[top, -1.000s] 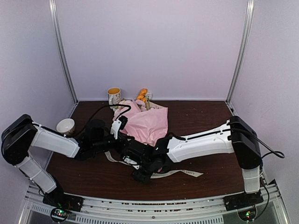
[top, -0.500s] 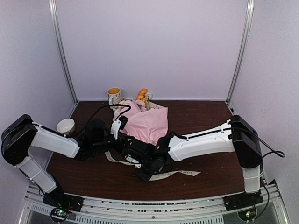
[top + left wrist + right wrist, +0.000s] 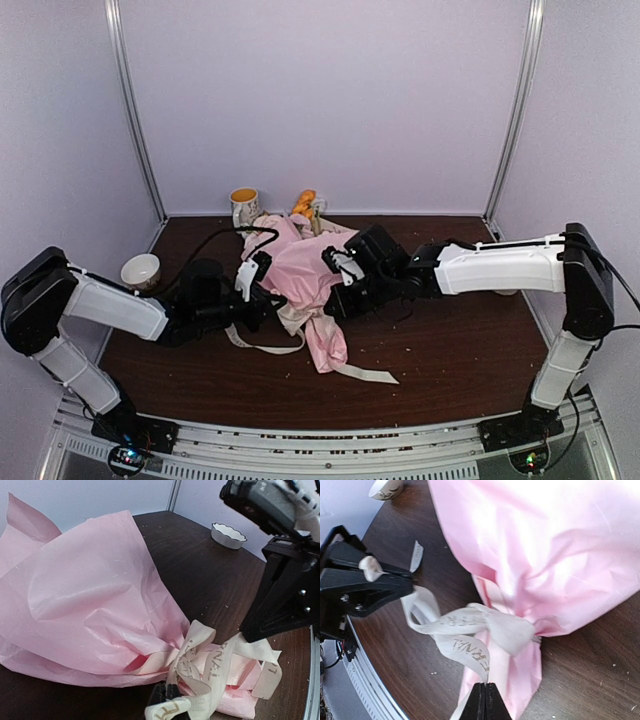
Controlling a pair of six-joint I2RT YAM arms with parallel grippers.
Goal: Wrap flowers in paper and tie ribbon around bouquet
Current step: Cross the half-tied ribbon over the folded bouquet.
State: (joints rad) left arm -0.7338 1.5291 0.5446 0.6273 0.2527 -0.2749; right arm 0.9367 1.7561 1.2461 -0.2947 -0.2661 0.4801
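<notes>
The bouquet [image 3: 312, 262] lies mid-table as a cone of pale pink paper [image 3: 90, 605], its narrow end [image 3: 326, 352] toward the front. Orange flowers [image 3: 304, 200] poke out of the far end. The cream ribbon [image 3: 292, 322] is wound and loosely knotted round the cone's neck [image 3: 210, 667] [image 3: 470, 622], and a tail trails to the front right [image 3: 368, 376]. My left gripper [image 3: 264, 300] [image 3: 170, 696] is shut on one ribbon end. My right gripper [image 3: 336, 300] [image 3: 485, 692] is shut on another strand, on the neck's opposite side.
A yellow-lined mug [image 3: 243, 205] stands at the back, left of the flowers. A white bowl [image 3: 140, 270] sits near the left edge, and another white bowl [image 3: 228, 534] shows on the right side. Small crumbs dot the dark tabletop [image 3: 450, 350].
My right gripper shut on the ribbon near the front, and its arm then swung back and right. The bouquet's narrow end now shows, pointing toward the front. The left arm barely moved.
</notes>
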